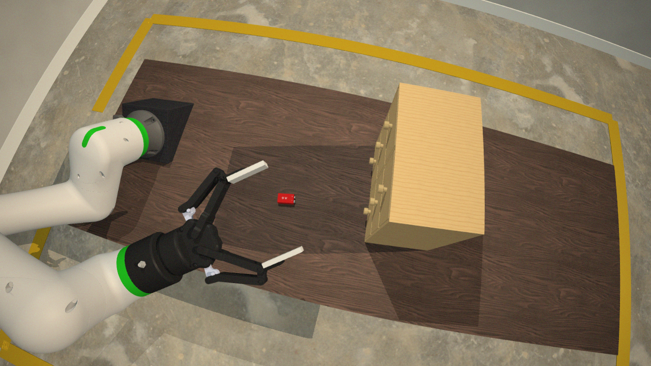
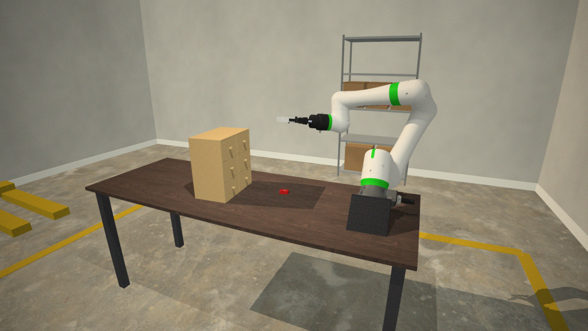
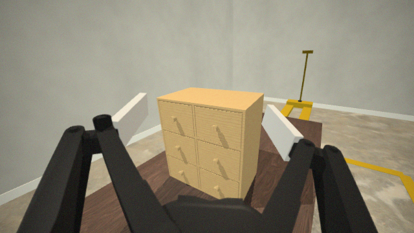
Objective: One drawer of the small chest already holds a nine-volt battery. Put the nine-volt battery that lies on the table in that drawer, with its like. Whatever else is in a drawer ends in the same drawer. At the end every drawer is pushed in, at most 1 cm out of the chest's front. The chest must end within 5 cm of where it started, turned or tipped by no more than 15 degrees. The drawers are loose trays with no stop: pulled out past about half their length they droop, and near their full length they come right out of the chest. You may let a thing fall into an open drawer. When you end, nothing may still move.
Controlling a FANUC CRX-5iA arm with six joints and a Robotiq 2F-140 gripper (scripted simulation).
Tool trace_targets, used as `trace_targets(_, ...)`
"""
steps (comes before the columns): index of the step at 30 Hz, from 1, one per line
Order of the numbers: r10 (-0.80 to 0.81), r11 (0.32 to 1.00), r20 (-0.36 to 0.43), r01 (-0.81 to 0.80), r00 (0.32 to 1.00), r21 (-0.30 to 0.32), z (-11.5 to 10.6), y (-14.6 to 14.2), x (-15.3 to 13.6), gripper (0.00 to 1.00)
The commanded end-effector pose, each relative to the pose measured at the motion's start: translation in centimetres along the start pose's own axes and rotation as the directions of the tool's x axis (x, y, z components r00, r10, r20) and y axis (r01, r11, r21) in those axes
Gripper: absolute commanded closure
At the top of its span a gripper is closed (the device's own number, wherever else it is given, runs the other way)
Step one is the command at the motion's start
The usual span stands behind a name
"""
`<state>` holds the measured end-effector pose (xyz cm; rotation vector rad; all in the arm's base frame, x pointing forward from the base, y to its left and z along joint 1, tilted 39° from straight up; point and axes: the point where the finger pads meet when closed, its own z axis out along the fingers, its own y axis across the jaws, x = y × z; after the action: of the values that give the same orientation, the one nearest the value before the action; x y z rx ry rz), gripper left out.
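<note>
A small red nine-volt battery (image 1: 286, 199) (image 2: 283, 191) lies on the dark wooden table (image 1: 546, 227) (image 2: 156, 185), in front of the chest. The light wooden chest (image 1: 437, 163) (image 2: 213, 164) (image 3: 210, 97) has six drawers in two columns of three, each with a small knob. All drawers sit flush with the front. My gripper (image 1: 274, 211) (image 2: 281, 119) (image 3: 207, 109) is wide open and empty. It hangs high above the table, pointing level at the chest's front, well short of it. The battery is hidden in the wrist view.
The arm's black base block (image 1: 159, 127) (image 2: 370, 214) stands at the table's end away from the chest. A metal shelf with boxes (image 2: 382, 82) stands behind the arm. Yellow floor tape (image 1: 364, 48) runs around the table. A yellow pallet jack (image 3: 301, 103) stands beyond the chest.
</note>
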<state>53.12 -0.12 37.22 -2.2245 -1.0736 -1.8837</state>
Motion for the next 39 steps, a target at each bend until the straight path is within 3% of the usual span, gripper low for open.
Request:
trace_targets(1, 0.000, 1.000, 0.000, 0.000, 1.000, 0.000, 0.0, 0.0, 0.0, 0.00)
trace_targets(20, -0.003, 1.000, 0.006, 0.003, 1.000, 0.018, 0.2, -0.4, -0.1, 0.00)
trace_targets(22, -0.011, 0.997, 0.026, 0.009, 1.000, 0.075, 0.7, -1.8, -0.5, 0.00)
trace_targets(25, -0.047, 0.968, 0.098, 0.022, 0.994, 0.250, 1.9, -5.9, -2.0, 0.00)
trace_targets(26, -0.047, 0.968, 0.098, 0.022, 0.994, 0.250, 1.9, -5.9, -2.0, 0.00)
trace_targets(27, -0.072, 0.944, 0.135, 0.024, 0.988, 0.328, 2.2, -7.8, -2.8, 0.00)
trace_targets(28, -0.072, 0.944, 0.135, 0.024, 0.988, 0.328, 2.2, -7.8, -2.8, 0.00)
trace_targets(29, -0.105, 0.911, 0.178, 0.023, 0.978, 0.411, 2.3, -9.7, -3.7, 0.00)
trace_targets(30, -0.105, 0.911, 0.178, 0.023, 0.978, 0.411, 2.3, -9.7, -3.7, 0.00)
trace_targets(31, -0.138, 0.880, 0.216, 0.020, 0.966, 0.474, 2.3, -11.5, -4.9, 0.00)
trace_targets(32, -0.149, 0.869, 0.227, 0.018, 0.962, 0.495, 2.3, -11.5, -4.9, 0.00)
trace_targets(34, -0.149, 0.869, 0.227, 0.018, 0.962, 0.495, 2.3, -11.5, -4.9, 0.00)
trace_targets(35, -0.204, 0.818, 0.279, 0.007, 0.938, 0.576, 2.0, -13.2, -6.1, 0.00)
trace_targets(39, -0.312, 0.736, 0.361, -0.018, 0.879, 0.677, 1.0, -15.5, -8.5, 0.00)
